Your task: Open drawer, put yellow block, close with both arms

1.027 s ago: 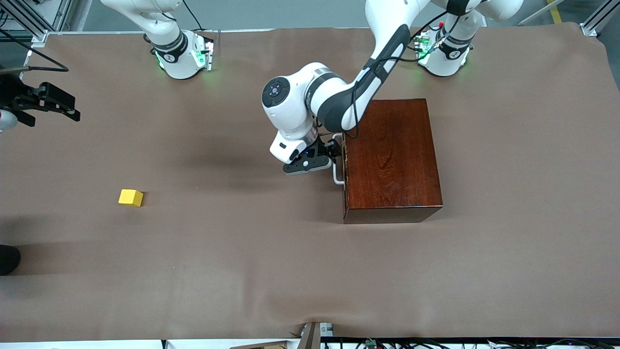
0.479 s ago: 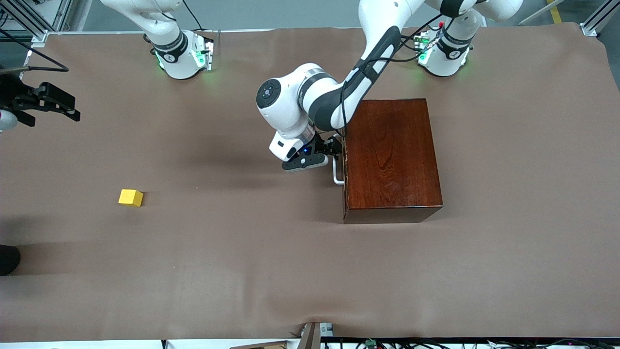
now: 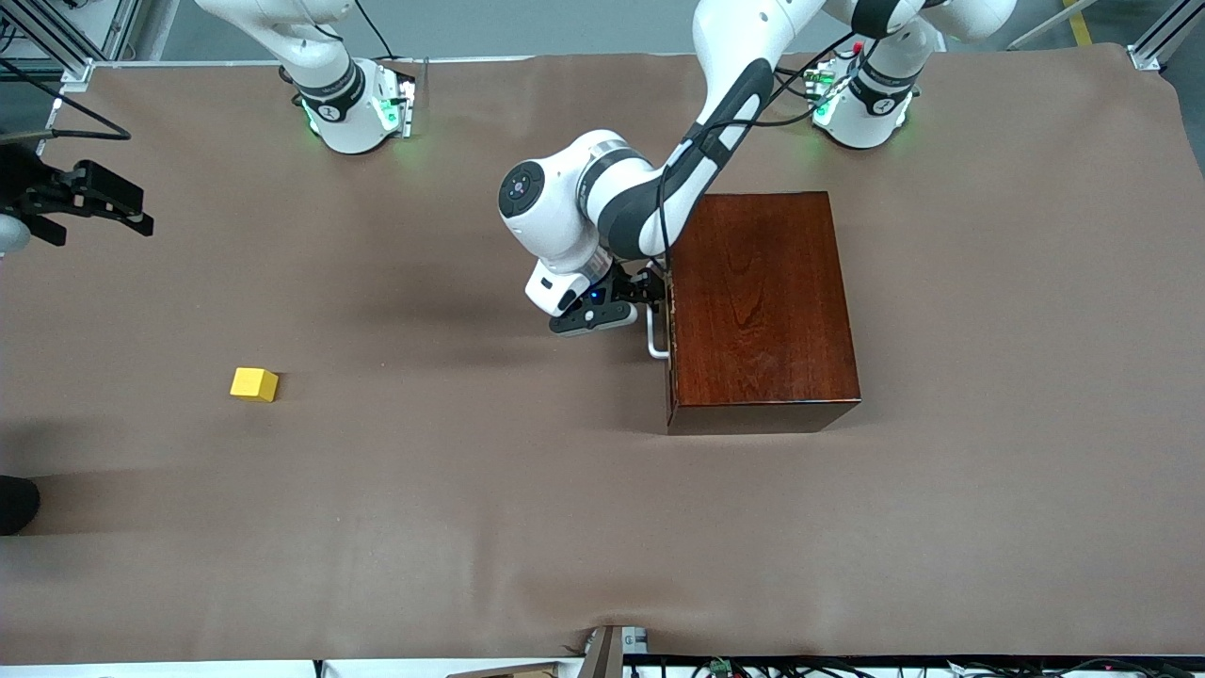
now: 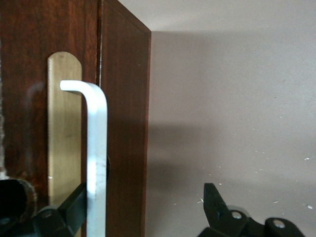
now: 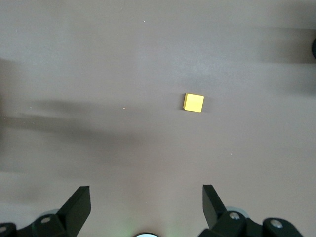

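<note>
- Drawer (image 3: 670, 325) sits flush in the mahogany box (image 3: 761, 306), not yet pulled out, its white bar handle (image 3: 654, 341) facing the right arm's end of the table; that leaves plenty of bare brown cloth (image 3: 471, 490) in front of it for the tray to slide out.
- Left gripper (image 3: 648, 294) is level with the drawer front, at the end of the handle farther from the front camera. In the left wrist view its fingers (image 4: 74, 207) are spread, with the white bar (image 4: 97, 163) crossing just in front of one of them and nothing squeezed yet. To me it looks lined up to straddle the bar before closing for the pull.
- Yellow block (image 3: 254, 384) lies alone on the cloth, well apart from the box, toward the right arm's end of the table and a bit nearer the front camera than the handle.
- Right gripper (image 3: 113, 212) waits high over that end of the table, fingers wide apart and empty; its wrist camera looks straight down on the block (image 5: 193, 102), so it seems parked ready to drop on it once the drawer is open.
</note>
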